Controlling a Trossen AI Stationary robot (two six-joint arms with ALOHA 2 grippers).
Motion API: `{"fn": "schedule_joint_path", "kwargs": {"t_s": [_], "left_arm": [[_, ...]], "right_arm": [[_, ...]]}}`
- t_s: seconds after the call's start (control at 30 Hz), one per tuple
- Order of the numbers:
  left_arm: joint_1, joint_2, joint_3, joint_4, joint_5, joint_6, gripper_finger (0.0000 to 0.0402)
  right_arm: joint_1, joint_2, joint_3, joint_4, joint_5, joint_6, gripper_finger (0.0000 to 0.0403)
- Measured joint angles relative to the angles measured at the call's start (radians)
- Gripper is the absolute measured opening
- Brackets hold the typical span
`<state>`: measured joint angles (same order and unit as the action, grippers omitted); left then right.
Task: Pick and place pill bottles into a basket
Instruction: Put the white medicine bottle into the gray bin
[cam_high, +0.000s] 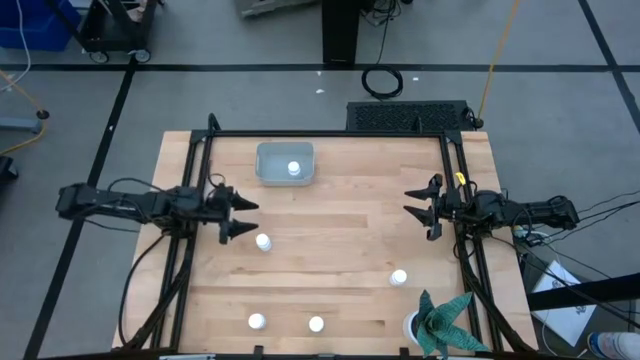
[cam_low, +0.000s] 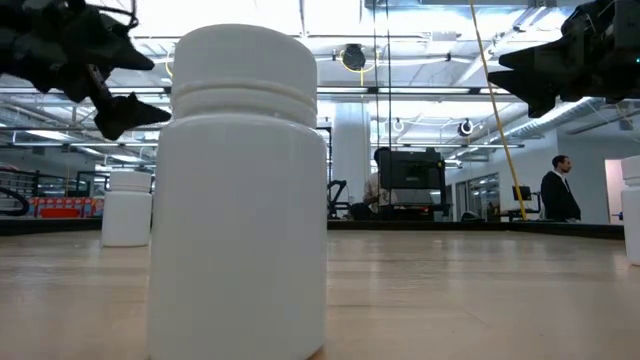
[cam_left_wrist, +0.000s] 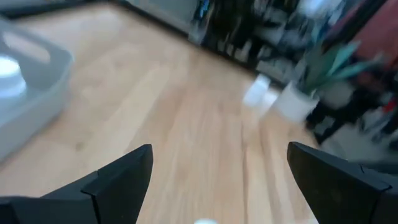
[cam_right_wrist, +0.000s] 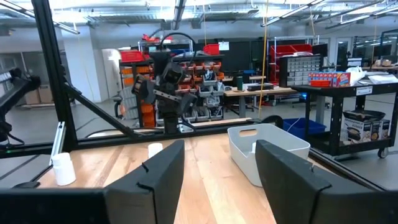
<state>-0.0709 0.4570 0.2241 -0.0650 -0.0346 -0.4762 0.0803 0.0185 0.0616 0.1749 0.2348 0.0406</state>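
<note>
The grey-blue basket (cam_high: 285, 163) stands at the far middle of the table with one white pill bottle (cam_high: 294, 169) inside it. Several more bottles stand upright on the wood: one (cam_high: 263, 242) just near-side of my left gripper, one (cam_high: 399, 277) at the near right, and two (cam_high: 257, 321) (cam_high: 316, 324) by the near edge. My left gripper (cam_high: 243, 217) is open and empty above the table's left side; its wrist view shows the basket (cam_left_wrist: 31, 93). My right gripper (cam_high: 409, 203) is open and empty at the right side, facing the basket (cam_right_wrist: 267, 149).
A white pot with a green plant (cam_high: 432, 325) stands at the near right corner. A black frame (cam_high: 330, 134) runs along the table's far, left and right sides. In the low view one bottle (cam_low: 240, 190) stands close in front of the camera. A person (cam_low: 558, 190) stands far behind the table.
</note>
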Motion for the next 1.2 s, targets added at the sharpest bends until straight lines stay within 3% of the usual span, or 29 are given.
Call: {"fn": "schedule_joint_path", "kwargs": {"t_s": [0.43, 1.2], "left_arm": [[-0.141, 0.398, 0.282, -0.221, -0.1, -0.019, 0.0376], [-0.261, 0.681, 0.29, -0.282, -0.272, -0.212, 0.0376]], "right_arm": [[0.0, 0.0, 0.0, 0.0, 0.0, 0.0, 0.0192], [0.0, 0.0, 0.0, 0.0, -0.001, 0.0, 0.0192]]}}
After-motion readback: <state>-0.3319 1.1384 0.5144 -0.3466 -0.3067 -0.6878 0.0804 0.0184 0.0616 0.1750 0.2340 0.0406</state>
